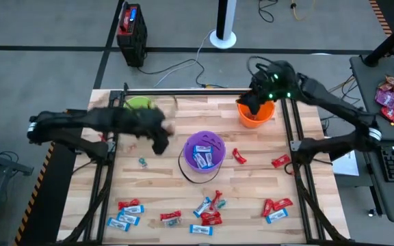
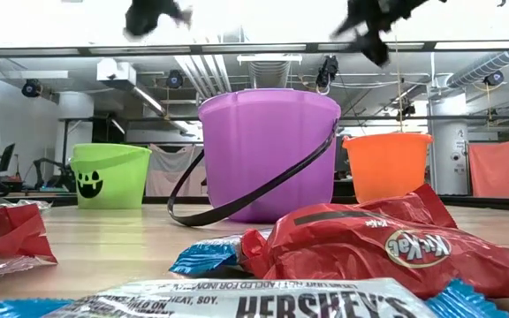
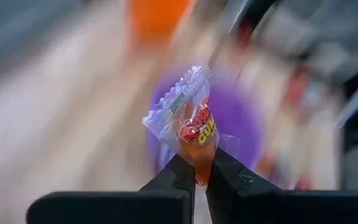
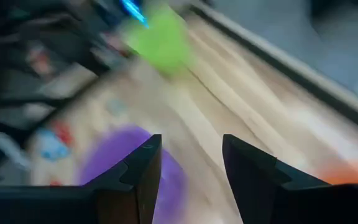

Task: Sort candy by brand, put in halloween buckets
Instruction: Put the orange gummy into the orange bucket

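Carrying: left tool (image 3: 196, 171) pinched shut on a clear-and-orange candy (image 3: 188, 121) by its lower end, so the wrapper stands up free of the fingers and can drop cleanly.
Left tool place: raised above the surface (image 1: 163, 188), between the green bucket (image 1: 140, 104) near the far left corner and the purple bucket (image 1: 204, 152) at the middle; cannot tell where it is bound.
Right tool (image 4: 190, 163): fingers spread, nothing between them; over the orange bucket (image 1: 256, 113) near the far right corner, cannot tell whether it is just done with a drop there, waiting, or going on to something else.
Purple bucket: holds blue-and-white pieces, handle flopped toward the near edge, so the mouth stays unblocked from above.
Green bucket: contents hidden by the left arm.
Orange bucket: contents hidden by the right arm.
Loose candy: red pieces (image 1: 275, 204) and blue-and-white pieces (image 1: 124, 219) scattered along the near edge, two red ones (image 1: 280, 161) right of the purple bucket, two small pieces (image 1: 143, 162) left of it; many lie in clusters, touching or overlapping.
Progress: partly sorted, judging by the many pieces on the surface.
Risk: thin grip on a slack wrapper edge could slip during a fast swing.
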